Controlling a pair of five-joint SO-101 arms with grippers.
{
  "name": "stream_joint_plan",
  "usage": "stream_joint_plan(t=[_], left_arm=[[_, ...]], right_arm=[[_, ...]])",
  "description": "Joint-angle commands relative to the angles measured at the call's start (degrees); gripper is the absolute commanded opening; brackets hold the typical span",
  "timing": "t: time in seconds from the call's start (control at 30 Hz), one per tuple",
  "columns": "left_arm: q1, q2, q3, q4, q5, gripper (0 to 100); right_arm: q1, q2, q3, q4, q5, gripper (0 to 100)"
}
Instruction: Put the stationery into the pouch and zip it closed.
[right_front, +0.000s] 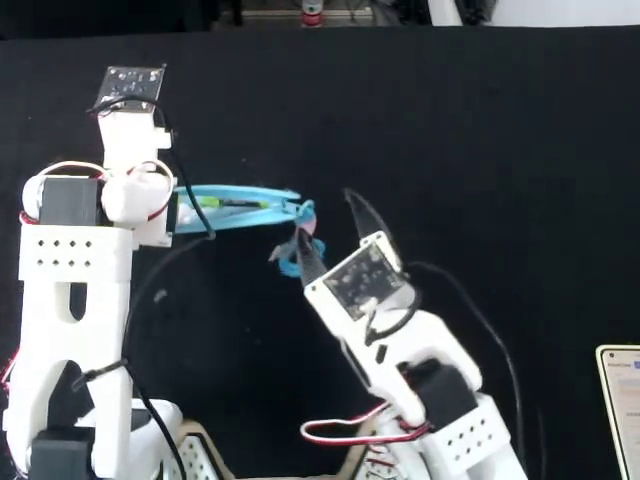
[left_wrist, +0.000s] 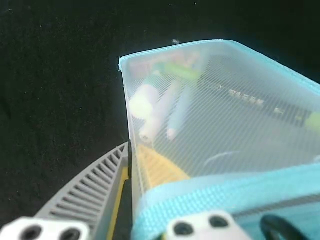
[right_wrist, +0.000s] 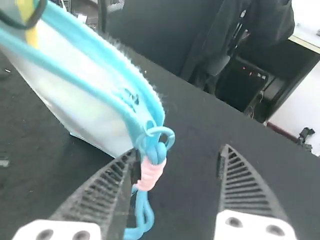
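My left gripper (right_front: 178, 212) is clamped on one end of the pouch (right_front: 240, 208), held left of centre in the high view, with the stationery (left_wrist: 160, 107) inside. I judge it light and floppy. My right gripper (right_wrist: 178, 150) stands spread beside the zip cord (right_wrist: 150, 175); I would pinch there.

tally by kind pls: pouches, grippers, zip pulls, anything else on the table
pouch: 1
grippers: 2 (left gripper, right gripper)
zip pull cord: 1
phone-like device at table edge: 1
Total: 5
pens inside the pouch: too blurred to count
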Motion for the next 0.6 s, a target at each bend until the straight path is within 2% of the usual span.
stream_joint_plan(t=[0.0, 0.2, 0.37, 0.57], left_arm=[[-1.1, 0.7, 2.8, 0.2, -0.7, 3], [-1.0, 0.7, 2.8, 0.2, -0.7, 3], [-1.0, 0.7, 2.8, 0.2, -0.7, 3], [-1.0, 0.7, 2.8, 1.0, -0.7, 3]], right_arm=[[0.0, -0.6, 0.5, -4.6, 2.8, 17.1], [-0.4, -0.6, 0.6, -4.5, 3.4, 17.0], [-5.8, -0.5, 0.3, -0.9, 5.4, 17.0], [-1.5, 8.4, -6.7, 0.9, 4.0, 16.9]])
